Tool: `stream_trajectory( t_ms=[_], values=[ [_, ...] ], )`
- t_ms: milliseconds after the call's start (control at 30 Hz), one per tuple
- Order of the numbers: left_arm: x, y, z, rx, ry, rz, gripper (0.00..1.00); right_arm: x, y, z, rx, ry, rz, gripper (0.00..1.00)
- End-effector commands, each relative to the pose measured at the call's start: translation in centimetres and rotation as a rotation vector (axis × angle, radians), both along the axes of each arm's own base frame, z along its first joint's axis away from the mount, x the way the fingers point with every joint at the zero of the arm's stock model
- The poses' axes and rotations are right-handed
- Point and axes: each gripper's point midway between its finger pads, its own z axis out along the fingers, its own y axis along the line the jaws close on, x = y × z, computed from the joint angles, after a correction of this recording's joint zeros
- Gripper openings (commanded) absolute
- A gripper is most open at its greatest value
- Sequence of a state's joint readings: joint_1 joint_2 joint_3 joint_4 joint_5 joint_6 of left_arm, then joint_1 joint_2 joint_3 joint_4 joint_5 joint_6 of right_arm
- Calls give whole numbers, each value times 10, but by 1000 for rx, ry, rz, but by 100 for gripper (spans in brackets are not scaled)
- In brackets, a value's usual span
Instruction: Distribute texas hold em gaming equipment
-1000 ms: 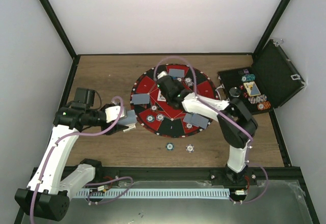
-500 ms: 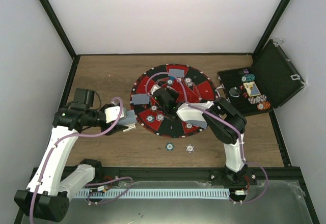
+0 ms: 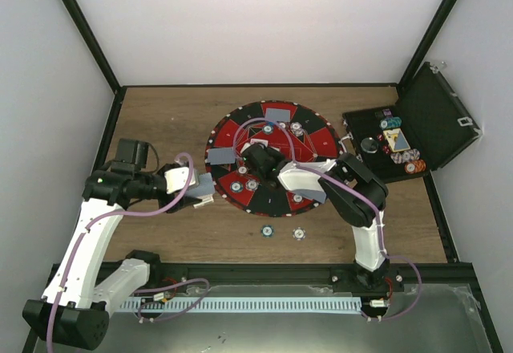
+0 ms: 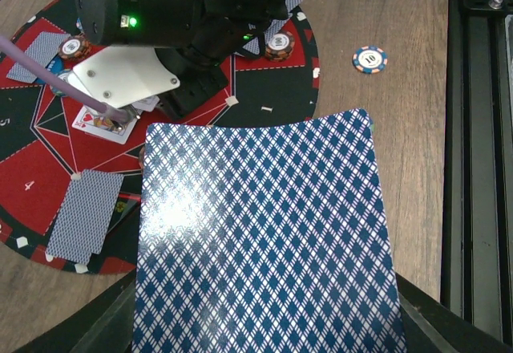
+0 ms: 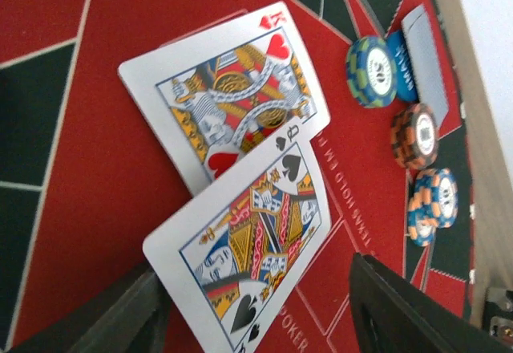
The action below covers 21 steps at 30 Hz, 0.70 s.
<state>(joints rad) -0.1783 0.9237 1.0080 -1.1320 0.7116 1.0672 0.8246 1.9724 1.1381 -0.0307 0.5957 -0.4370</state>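
**Right gripper.** The right gripper [image 5: 252, 273] is positioned low over the centre of the mat [image 3: 240, 132]. Its jaws stand apart and hold nothing.
- The queen of spades [image 5: 240, 225] lies face up on the mat, with its near end between the two fingers. The left finger is just beside the card's corner. The right finger is clear of the card.
- The king of hearts [image 5: 228, 88] lies face up just beyond the queen. The queen overlaps its near edge.
- Farther out on the mat, a teal chip [image 5: 373, 71] sits with a blue disc [image 5: 400, 62] just behind it. A brown chip [image 5: 414, 136] sits beside them.

**Left gripper.** The left gripper [image 3: 200, 188] is positioned at the left rim of the mat. Its jaws are closed on a deck of blue-backed cards [image 4: 264, 233].
- The deck is held by its near end, back side up. It extends forward from the fingers toward the mat.
- A face-down card [image 4: 84, 213] lies on the mat ahead of the held deck and to its left.
- The right arm's wrist is visible beyond that, over the face-up pair.

**Bench.** The following items rest on the bench [image 3: 160, 112]:
- A darker chip [image 3: 266, 230] and a paler chip [image 3: 299, 233] lie side by side on the wood, near the mat's front edge and apart from both grippers.
- An open case [image 3: 437, 112] stands at the right end. It contains further chips [image 3: 413, 164].
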Motion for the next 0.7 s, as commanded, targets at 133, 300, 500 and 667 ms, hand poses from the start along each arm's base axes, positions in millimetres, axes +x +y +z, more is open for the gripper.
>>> stream_trajectory(
  t_ms=[133,300,500,667],
  values=[
    [-1,-3,18,-28,-44,-19,11,-9,10,23,116,62,-36,78],
    [-2,-3,18,-29,-44,-19,11,-13,5,33,174,89,-87,84],
    [-3,-3,19,-34,-47,-20,11,-20,-5,49,294,140,-202,85],
    [-4,-4,20,-39,-50,-23,11,-29,-16,29,302,193,-260,84]
  ],
)
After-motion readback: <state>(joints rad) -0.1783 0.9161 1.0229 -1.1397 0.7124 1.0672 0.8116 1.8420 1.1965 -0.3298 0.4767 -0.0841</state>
